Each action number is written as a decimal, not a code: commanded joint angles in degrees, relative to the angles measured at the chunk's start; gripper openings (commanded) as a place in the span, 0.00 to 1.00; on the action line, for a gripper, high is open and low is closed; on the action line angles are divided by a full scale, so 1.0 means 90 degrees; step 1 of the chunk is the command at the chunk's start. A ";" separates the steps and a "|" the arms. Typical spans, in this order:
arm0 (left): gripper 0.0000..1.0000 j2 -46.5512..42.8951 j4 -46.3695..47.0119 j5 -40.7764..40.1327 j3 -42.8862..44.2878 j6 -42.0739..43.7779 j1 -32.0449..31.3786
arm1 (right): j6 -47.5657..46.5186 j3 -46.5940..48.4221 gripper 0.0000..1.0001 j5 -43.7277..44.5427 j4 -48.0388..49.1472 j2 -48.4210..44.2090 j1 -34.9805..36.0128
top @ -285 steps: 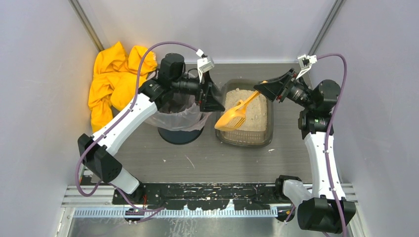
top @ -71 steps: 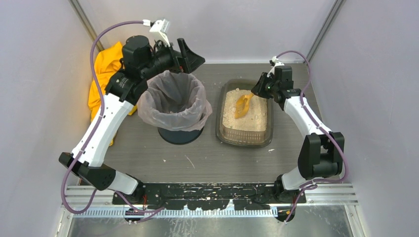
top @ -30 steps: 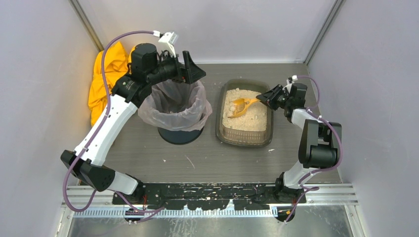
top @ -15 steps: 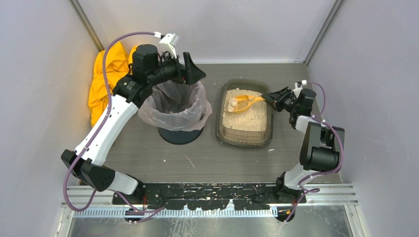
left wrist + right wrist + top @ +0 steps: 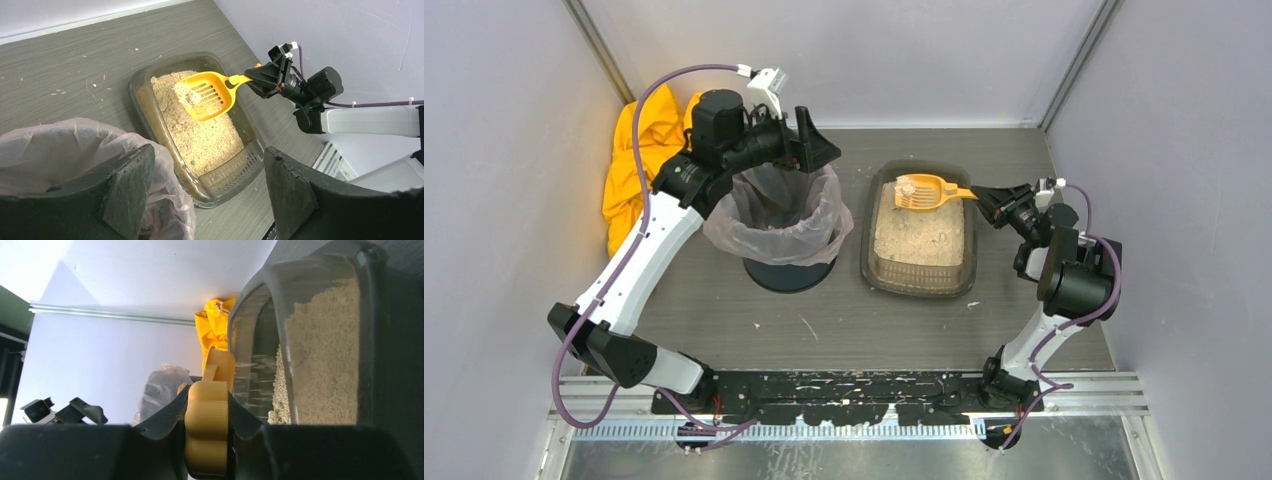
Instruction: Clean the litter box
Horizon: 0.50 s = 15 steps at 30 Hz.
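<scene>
The litter box, a dark translucent tray of beige litter, sits right of centre; it also shows in the left wrist view and the right wrist view. My right gripper is shut on the handle of the orange slotted scoop, held level above the box's far end with a pale clump in it. The handle is pinched between both jaws. My left gripper is open and empty above the far rim of the round bin.
The bin has a clear bag liner and stands left of the litter box. A yellow cloth lies bunched at the back left. Grey walls close in on three sides. Litter crumbs dot the table.
My right gripper has lifted the scoop out of the litter with a clump in it and drawn back to the right. The left arm has held still over the last second.
</scene>
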 commanded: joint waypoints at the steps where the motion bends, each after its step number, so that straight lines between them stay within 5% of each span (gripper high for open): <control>1: 0.79 -0.0115 0.0367 0.0151 0.0188 0.0137 0.0027 | 0.0627 0.0034 0.01 -0.0340 0.1537 -0.0184 -0.0031; 15: 0.78 -0.0071 0.0370 0.0245 0.0241 0.0168 0.0025 | 0.0760 0.0496 0.01 -0.0396 0.1563 -0.0058 0.0159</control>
